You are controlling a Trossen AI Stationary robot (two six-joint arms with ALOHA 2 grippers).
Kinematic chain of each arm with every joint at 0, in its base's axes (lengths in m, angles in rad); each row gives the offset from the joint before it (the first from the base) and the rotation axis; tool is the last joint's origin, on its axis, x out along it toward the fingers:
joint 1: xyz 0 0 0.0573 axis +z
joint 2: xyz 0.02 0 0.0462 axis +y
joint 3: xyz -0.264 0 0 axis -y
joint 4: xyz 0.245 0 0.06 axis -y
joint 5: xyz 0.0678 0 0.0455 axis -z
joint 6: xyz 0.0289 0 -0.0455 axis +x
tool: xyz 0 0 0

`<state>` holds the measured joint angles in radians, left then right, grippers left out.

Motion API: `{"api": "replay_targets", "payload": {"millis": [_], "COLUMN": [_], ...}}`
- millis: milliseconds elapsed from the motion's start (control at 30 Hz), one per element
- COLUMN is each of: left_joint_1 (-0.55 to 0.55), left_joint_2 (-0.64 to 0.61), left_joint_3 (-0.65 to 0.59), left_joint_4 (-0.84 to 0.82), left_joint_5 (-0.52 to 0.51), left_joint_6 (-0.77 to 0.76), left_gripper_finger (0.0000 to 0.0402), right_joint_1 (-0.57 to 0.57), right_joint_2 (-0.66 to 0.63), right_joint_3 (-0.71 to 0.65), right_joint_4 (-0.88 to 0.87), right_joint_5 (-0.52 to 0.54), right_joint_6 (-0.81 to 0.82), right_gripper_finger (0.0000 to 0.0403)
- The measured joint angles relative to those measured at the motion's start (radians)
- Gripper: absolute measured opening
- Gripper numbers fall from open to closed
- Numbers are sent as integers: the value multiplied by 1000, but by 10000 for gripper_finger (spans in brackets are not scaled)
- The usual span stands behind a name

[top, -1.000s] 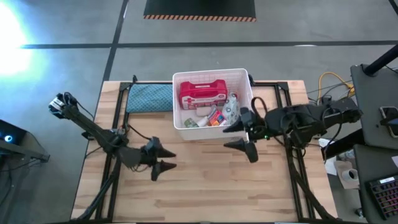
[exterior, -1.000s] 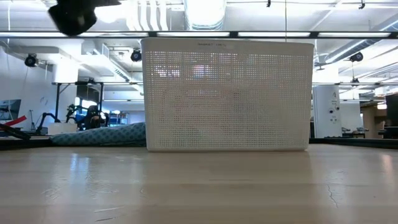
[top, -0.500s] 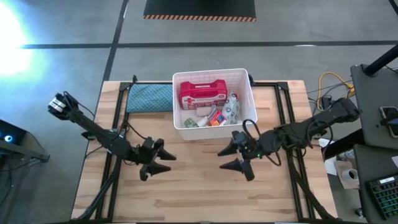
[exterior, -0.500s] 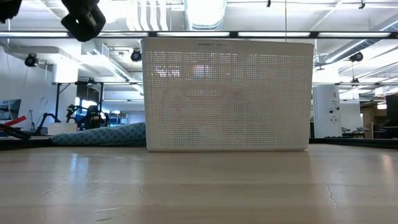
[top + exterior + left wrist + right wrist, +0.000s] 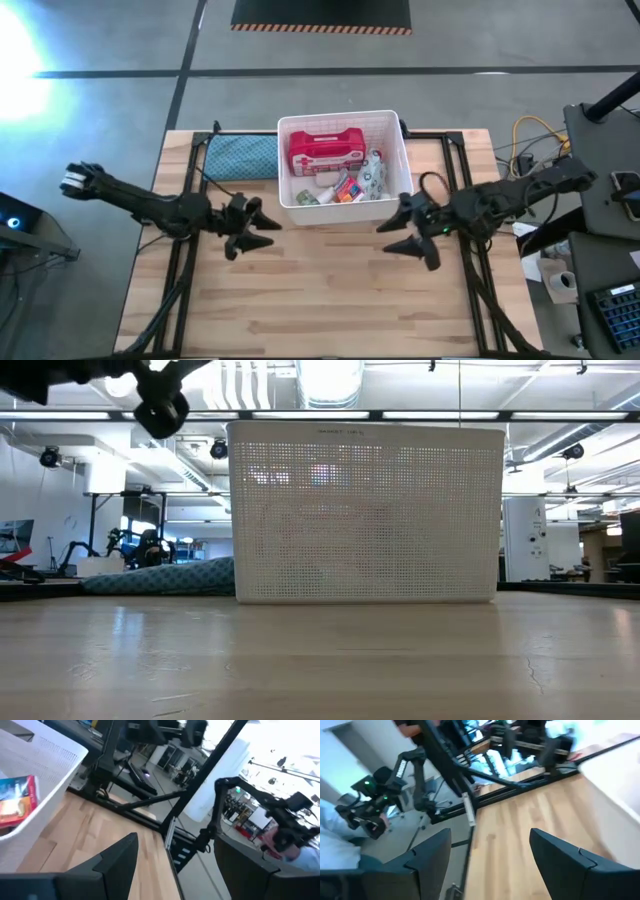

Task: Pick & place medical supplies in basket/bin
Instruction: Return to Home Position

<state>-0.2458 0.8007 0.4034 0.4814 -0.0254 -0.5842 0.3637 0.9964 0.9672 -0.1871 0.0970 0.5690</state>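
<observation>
Hovering over the light wooden table (image 5: 320, 300), my left gripper (image 5: 262, 228) is to the near left of the large white rectangular plastic tub (image 5: 345, 212). Its fingers are spread wide with nothing between them. My right gripper (image 5: 392, 236) is to the near right of the tub, also wide open and empty. The right wrist view shows its dark fingers (image 5: 427, 857) well apart over bare wood.

The tub stands at the far centre of the table. Contents:
- red first-aid case with white cross (image 5: 324, 150), along the far wall
- grey-white patterned wipes packet (image 5: 372, 172), against the right wall
- small red-white-blue box (image 5: 347, 188), by the near wall, among items too small to identify

A teal-blue textured cloth pad (image 5: 240, 157) lies just beside the tub's left wall. In the low view, the dark arm segment (image 5: 160, 408) at upper left is probably my left arm.
</observation>
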Motion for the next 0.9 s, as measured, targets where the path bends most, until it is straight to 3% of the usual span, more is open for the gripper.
{"api": "replay_targets", "payload": {"millis": [200,367,633,800,900], "left_joint_1": [-4,0,1,1,0], "left_joint_2": [-194,-348,-562,-684,-730], "left_joint_3": [-5,-46,-194,-332,-392], "left_joint_4": [-206,-286,-294,-270,-137], "left_joint_5": [6,-15,-60,-77,-34], "left_joint_6": [3,10,29,-109,-34], "left_gripper_finger": [242,242,242,242,242], "right_joint_1": [0,0,0,0,0], "right_joint_2": [-180,-320,-538,-655,-722], "right_joint_3": [-171,-345,-514,-553,-568], "right_joint_4": [-3,130,204,187,171], "right_joint_5": [69,86,85,76,56], "right_joint_6": [36,58,28,-34,-55], "right_gripper_finger": [252,254,261,255,251]}}
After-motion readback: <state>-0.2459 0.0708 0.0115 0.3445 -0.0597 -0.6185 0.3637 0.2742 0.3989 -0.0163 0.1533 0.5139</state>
